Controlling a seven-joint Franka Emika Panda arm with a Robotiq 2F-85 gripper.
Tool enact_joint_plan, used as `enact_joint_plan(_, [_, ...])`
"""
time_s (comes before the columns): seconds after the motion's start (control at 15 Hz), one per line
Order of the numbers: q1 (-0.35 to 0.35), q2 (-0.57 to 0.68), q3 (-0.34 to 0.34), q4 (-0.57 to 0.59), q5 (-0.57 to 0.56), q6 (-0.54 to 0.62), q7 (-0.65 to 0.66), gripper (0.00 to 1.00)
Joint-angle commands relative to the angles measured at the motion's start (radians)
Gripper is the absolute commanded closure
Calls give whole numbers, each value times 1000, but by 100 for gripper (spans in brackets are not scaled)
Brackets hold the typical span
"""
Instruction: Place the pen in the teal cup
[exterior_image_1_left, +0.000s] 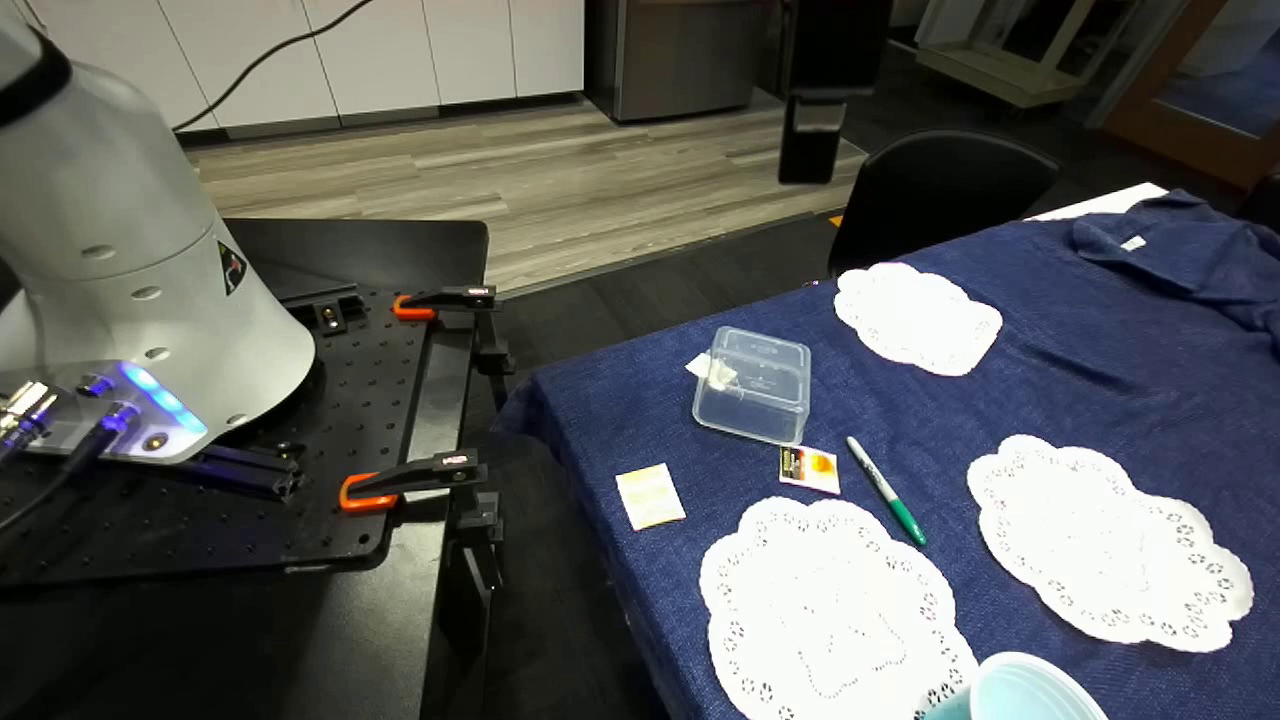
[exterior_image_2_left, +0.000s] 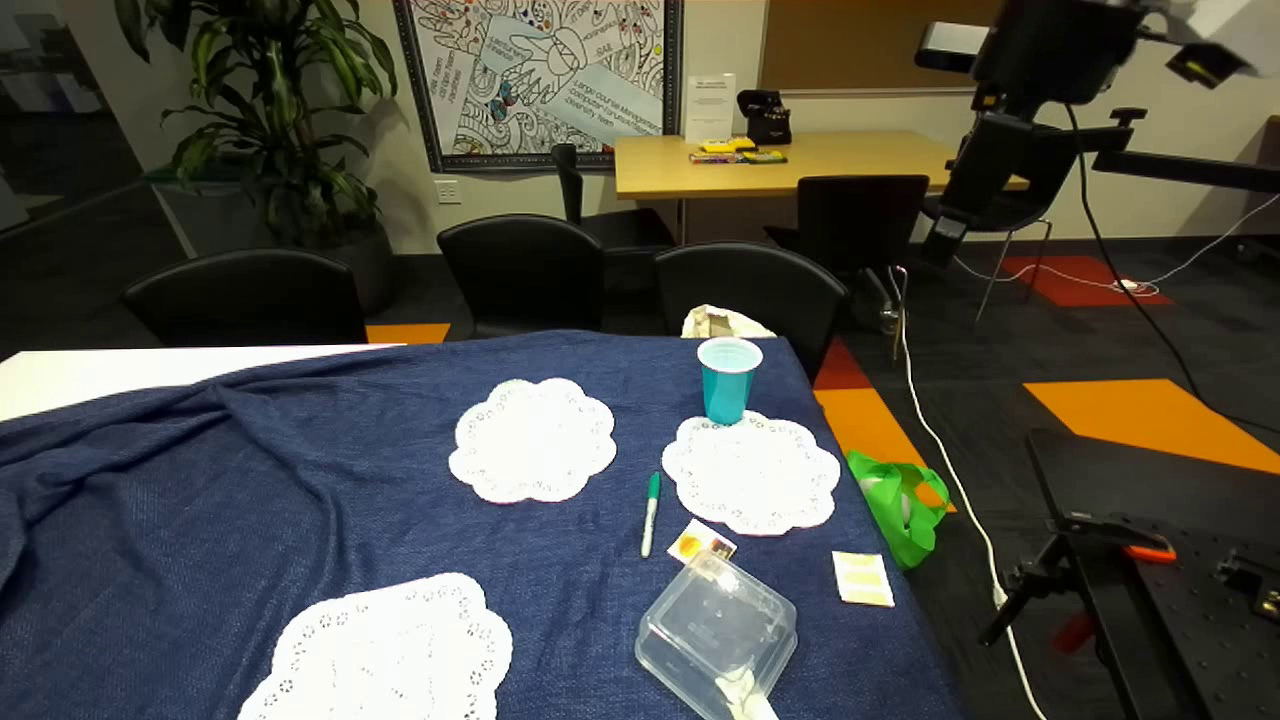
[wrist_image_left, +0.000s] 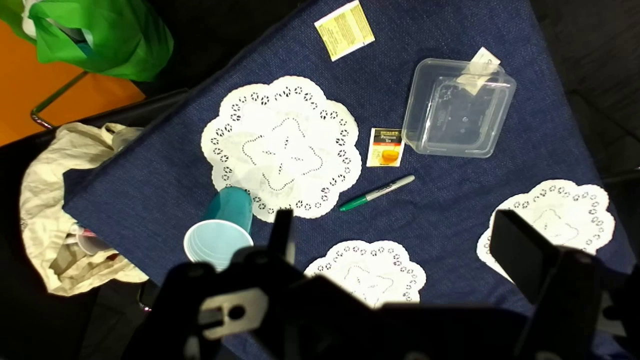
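Navy tablecloth (wrist_image_left: 447, 200): upright teal cup (wrist_image_left: 220, 240), pen (wrist_image_left: 377, 192), clear box (wrist_image_left: 457, 117) with paper scrap (wrist_image_left: 483, 61) at its wall; gripper (wrist_image_left: 395, 235) jaws wide apart.

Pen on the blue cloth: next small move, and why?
Probably ease the open gripper down toward the pen. It hangs well clear, holding nothing, while the pen lies on the cloth, outside the upright cup.

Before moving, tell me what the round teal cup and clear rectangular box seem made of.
Round teal cup: probably smooth, lightly glossy plastic, judging by faint rings inside. Clear rectangular box: likely thin, shiny plastic; its edges catch light and the navy cloth shows through.
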Motion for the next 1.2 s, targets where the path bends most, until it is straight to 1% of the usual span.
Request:
enact_joint_plan(0.0, [-17, 96, 34, 25, 20, 77, 61, 0])
enact_joint_plan(0.33, [-15, 216, 49, 18, 23, 261, 121, 0])
enact_joint_plan(0.6, [-12, 341, 55, 43, 30, 397, 162, 0])
enact_joint_plan(0.8, [3, 429, 46, 65, 66, 472, 150, 0])
enact_joint_plan(1.0, [25, 516, 41, 102, 165, 521, 106, 0])
enact_joint_plan(1.13, [40, 568, 50, 136, 270, 520, 29, 0])
